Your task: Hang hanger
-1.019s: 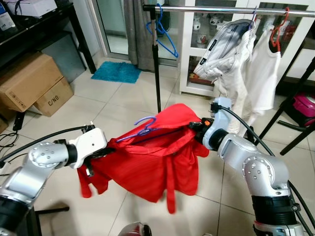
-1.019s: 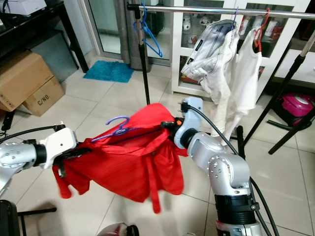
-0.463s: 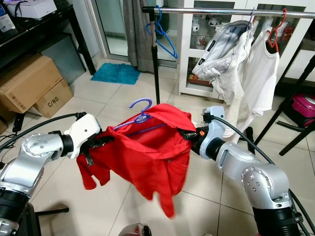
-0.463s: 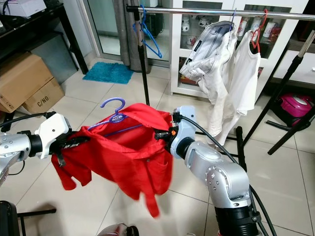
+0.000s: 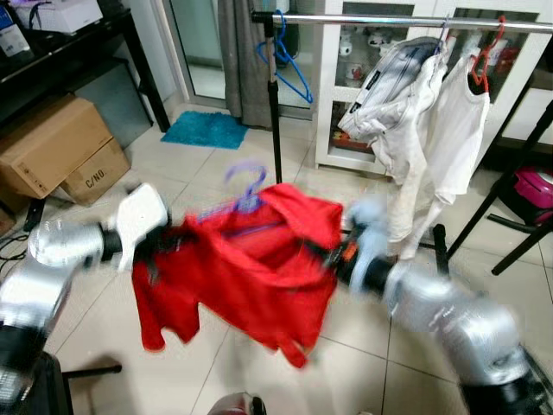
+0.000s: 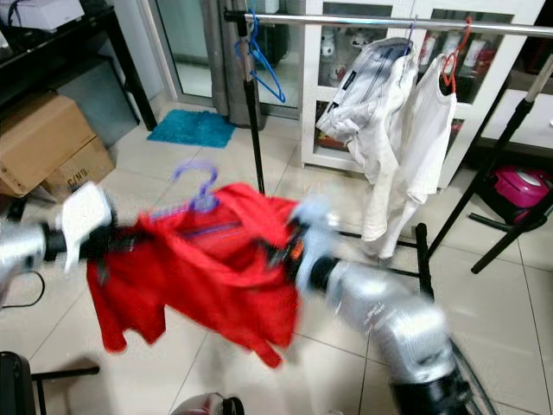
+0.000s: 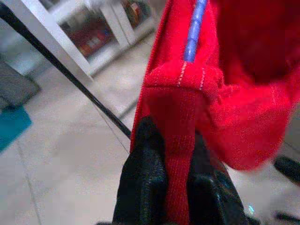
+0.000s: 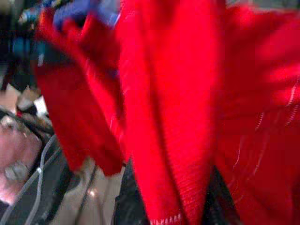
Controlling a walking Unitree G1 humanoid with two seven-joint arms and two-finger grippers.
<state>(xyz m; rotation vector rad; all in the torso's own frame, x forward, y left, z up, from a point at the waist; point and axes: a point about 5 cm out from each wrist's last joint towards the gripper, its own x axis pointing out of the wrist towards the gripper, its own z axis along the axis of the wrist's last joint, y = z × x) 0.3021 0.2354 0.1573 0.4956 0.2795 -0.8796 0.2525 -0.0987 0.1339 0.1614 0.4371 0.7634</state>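
Note:
A red shirt [image 5: 251, 259] hangs on a purple hanger [image 5: 244, 186] stretched between my two arms, in front of the clothes rail [image 5: 389, 19]. The hook points up. My left gripper [image 7: 177, 154] is shut on the shirt's left shoulder seam, with the blue-purple hanger bar [image 7: 194, 28] just beyond the pinch. My right gripper [image 8: 168, 197] is shut on the shirt's right shoulder, red cloth bunched between its fingers. Both arms are blurred with motion in the eye views.
On the rail hang a blue hanger [image 5: 289, 65], a white garment [image 5: 393, 86] and a white shirt on a red hanger [image 5: 462, 121]. The rail's black post [image 5: 276, 112] stands behind the shirt. Cardboard boxes [image 5: 52, 147] sit left, a teal mat [image 5: 206, 128] beyond.
Both arms have carried the shirt and hanger leftward and slightly upward; the hanger hook has risen upright. The picture is now motion-blurred.

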